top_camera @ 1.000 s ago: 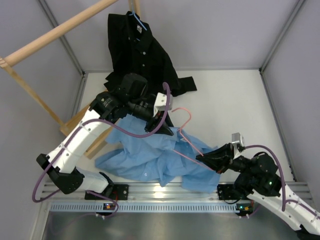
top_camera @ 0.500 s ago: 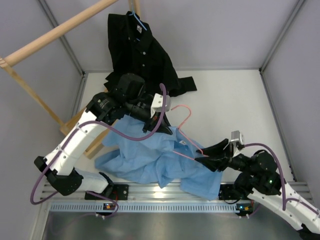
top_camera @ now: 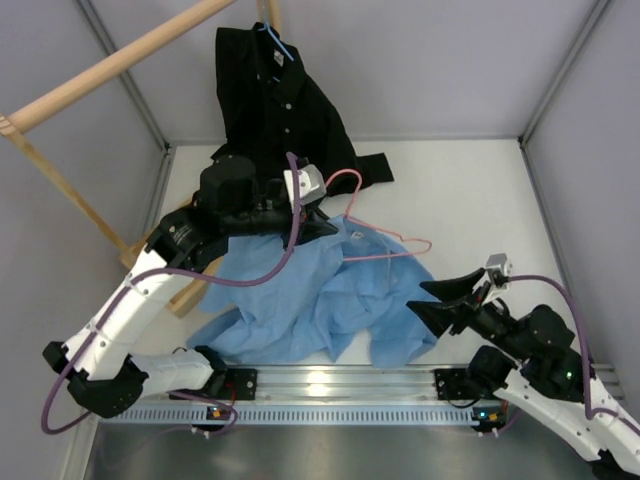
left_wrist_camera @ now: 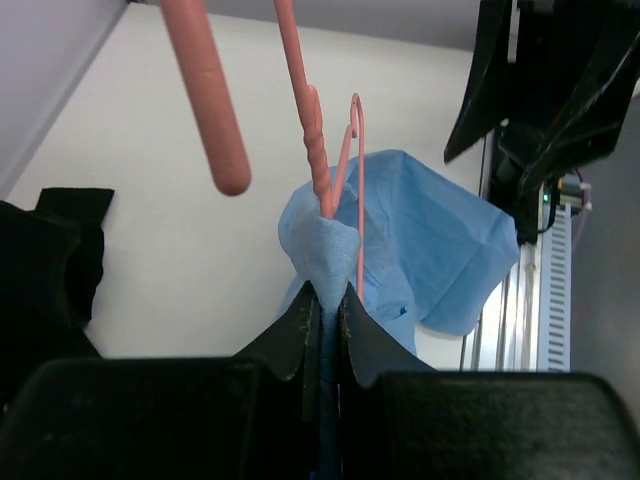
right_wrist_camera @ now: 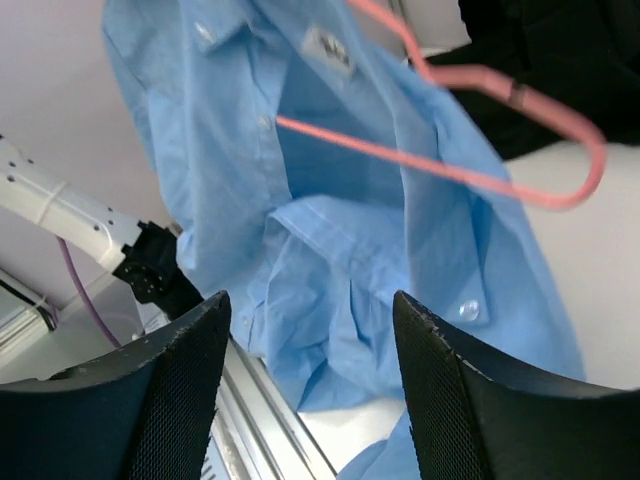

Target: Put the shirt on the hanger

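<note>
Blue cloth is pinched tight in my left gripper, fingers together on a fold of the shirt. The hanger rises out of that same fold, and I can't tell if the wire is clamped too. My right gripper hangs near the right side of the shirt, fingers spread wide, touching nothing. From the raised pinch the shirt fans down toward the near edge of the white table, its lower half heaped there. The hanger lies across the shirt's top, long axis left to right, hook curling toward the far left. Grey walls close in the table. At the far side a black shirt hangs on a blue hanger from a wooden rail.
</note>
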You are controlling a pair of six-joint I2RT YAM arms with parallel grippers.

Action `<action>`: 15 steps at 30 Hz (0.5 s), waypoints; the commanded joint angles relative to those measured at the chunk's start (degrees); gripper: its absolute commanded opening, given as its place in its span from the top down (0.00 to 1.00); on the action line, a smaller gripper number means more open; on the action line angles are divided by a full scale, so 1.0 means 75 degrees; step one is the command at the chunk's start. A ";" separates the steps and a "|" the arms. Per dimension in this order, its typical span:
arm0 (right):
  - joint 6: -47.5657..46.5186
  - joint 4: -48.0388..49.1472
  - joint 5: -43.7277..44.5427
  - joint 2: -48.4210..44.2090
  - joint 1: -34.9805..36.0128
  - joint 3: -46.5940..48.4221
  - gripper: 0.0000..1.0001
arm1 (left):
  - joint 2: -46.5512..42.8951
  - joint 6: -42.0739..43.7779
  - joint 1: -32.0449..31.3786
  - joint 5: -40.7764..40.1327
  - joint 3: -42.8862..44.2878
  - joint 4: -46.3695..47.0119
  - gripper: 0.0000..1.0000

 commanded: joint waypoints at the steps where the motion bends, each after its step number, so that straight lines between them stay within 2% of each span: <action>1: 0.0200 -0.0034 -0.0214 0.0408 -0.0004 -0.0184 0.37 | -0.0334 -0.1231 0.0019 -0.0616 -0.0153 0.1818 1.00; 6: -0.0126 0.0915 0.0173 0.1357 0.0008 -0.0290 0.38 | -0.0264 -0.1761 0.0019 -0.0441 -0.0212 0.2171 1.00; 10: -0.0502 0.1443 0.1096 0.2154 -0.0004 -0.0208 0.38 | -0.0287 -0.2685 0.0019 -0.0430 -0.0317 0.2603 1.00; 15: -0.0760 0.1983 0.2257 0.2659 -0.0004 -0.0348 0.38 | -0.0311 -0.3039 0.0019 -0.0300 -0.0423 0.2804 1.00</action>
